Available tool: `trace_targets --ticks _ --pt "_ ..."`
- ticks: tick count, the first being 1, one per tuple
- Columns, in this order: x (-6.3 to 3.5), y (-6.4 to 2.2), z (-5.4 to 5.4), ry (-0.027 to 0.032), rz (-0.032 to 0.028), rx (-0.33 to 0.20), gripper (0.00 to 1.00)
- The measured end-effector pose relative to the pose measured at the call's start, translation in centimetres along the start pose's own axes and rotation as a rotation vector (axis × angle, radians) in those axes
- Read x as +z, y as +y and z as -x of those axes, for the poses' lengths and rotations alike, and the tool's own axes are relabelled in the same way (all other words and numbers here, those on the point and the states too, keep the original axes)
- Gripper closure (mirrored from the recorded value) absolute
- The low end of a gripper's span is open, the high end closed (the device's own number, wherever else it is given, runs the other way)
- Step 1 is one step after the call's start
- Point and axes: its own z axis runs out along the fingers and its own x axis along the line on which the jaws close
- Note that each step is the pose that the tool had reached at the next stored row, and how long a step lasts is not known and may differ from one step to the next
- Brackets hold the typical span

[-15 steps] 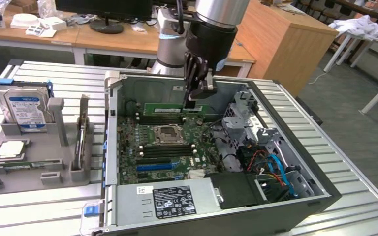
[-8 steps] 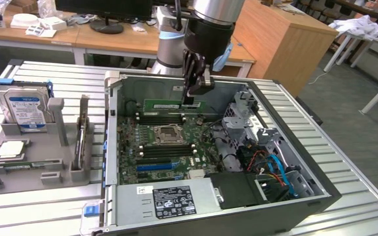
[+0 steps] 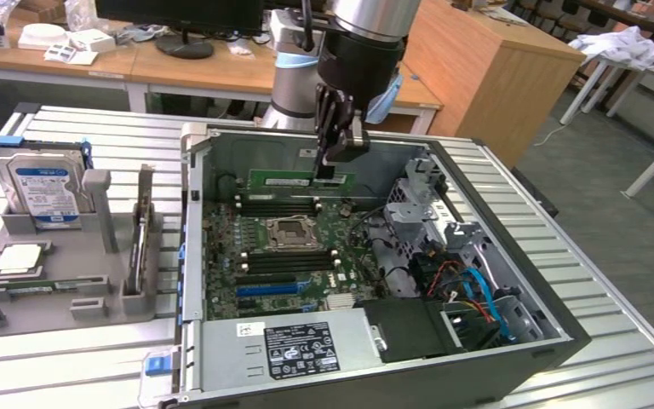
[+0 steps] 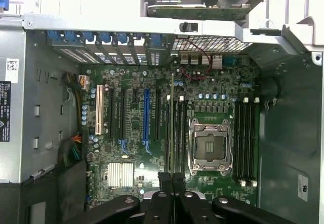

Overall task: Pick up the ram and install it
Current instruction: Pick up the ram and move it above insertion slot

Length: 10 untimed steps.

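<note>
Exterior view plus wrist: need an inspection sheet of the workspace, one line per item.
Surface: ribbed metal table, with the open PC case lying on it.
Job's things: ram held over the memory slots beside the CPU socket; seated or not, cannot tell.
Clutter: hard drive upright in the grey holder.
Grippers: gripper shut on the ram's middle.
Cables: blue and orange cables in the case's drive-bay corner.
Surroundings: wooden desks, monitor stand, white cloth.

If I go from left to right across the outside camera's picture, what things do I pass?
Blue-labelled hard drive → green ram → metal drive cage → blue cables → white cloth.
</note>
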Motion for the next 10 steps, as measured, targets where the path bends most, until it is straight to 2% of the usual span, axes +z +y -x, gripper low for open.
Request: trace_targets --ticks 2,8,10 --pt "0.00 -0.08 0.0 -0.0001 0.0000 0.000 0.88" --pt "-0.03 -1.29 0.0 0.0000 0.0001 0.000 0.88" --pt "-0.03 -1.36 0.0 0.0000 0.0002 0.000 0.88"
